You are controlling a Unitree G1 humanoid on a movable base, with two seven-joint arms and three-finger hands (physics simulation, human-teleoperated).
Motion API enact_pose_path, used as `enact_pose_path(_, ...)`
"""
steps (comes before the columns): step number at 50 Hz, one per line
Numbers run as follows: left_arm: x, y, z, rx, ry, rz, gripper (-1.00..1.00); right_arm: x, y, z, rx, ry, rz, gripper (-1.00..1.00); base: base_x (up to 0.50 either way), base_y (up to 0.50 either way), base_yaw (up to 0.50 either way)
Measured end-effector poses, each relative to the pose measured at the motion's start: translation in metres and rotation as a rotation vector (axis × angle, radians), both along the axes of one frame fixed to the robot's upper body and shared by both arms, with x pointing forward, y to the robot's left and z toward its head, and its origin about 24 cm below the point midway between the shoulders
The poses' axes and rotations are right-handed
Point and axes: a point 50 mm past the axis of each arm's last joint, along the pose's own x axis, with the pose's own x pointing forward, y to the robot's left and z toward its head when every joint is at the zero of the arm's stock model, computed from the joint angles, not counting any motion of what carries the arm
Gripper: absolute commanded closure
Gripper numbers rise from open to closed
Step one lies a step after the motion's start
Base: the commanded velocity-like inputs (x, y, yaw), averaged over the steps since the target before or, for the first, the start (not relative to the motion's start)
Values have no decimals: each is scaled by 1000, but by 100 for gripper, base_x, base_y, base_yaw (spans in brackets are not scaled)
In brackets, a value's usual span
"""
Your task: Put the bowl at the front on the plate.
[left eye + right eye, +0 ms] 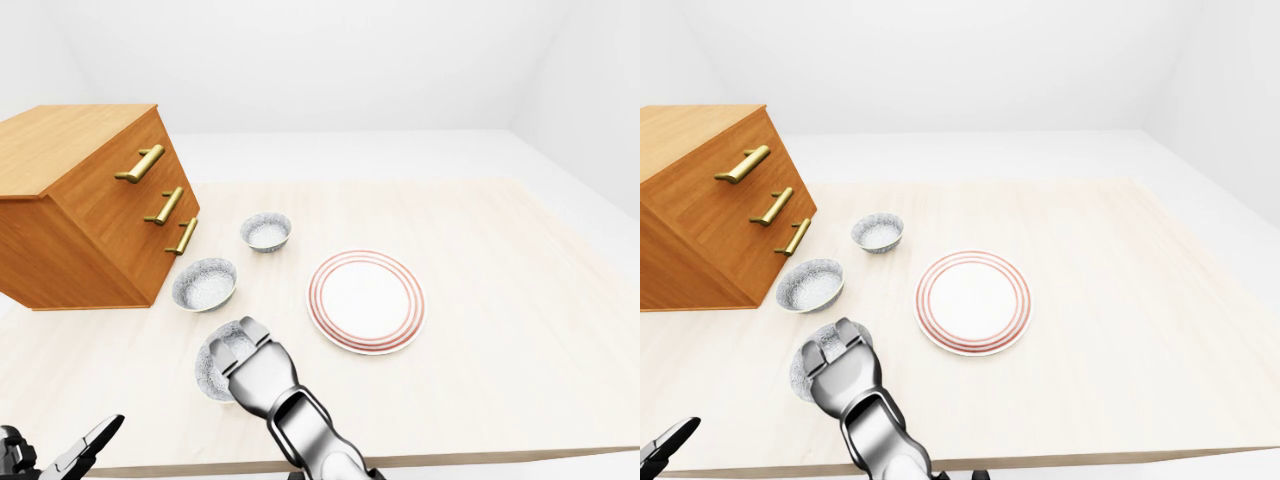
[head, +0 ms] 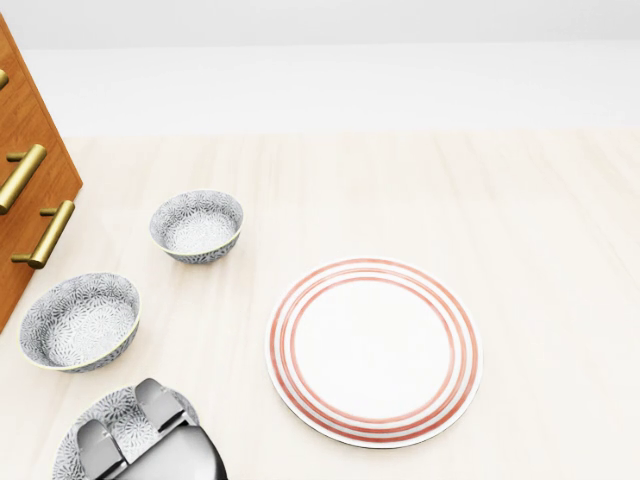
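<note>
Bright, even light falls from above: the chest (image 1: 70, 135) is paler on top than on its sides. The plate (image 2: 375, 350) casts only a faint, soft shadow on the pale desk (image 2: 540, 220). The metal robot hand (image 1: 250, 360) carries smooth white highlights. Every edge is sharp. The white walls (image 1: 300, 60) wash out almost featureless.

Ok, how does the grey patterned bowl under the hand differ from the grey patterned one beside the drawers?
The grey patterned bowl under the hand has the silver robot hand over its rim; the bowl beside the wooden drawers is untouched. The head view's bottom edge crops the first; the second shows whole. Both sit upright with the same floral pattern.
</note>
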Motion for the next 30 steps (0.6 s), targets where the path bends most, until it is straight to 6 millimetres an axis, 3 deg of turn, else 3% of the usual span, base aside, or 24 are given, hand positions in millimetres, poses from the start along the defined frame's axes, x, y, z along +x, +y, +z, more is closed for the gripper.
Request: enact_pose_path(30,-1,0,1,-1,-1,0,-100,-10,12,-19,26,100,57,-100,0,0,0)
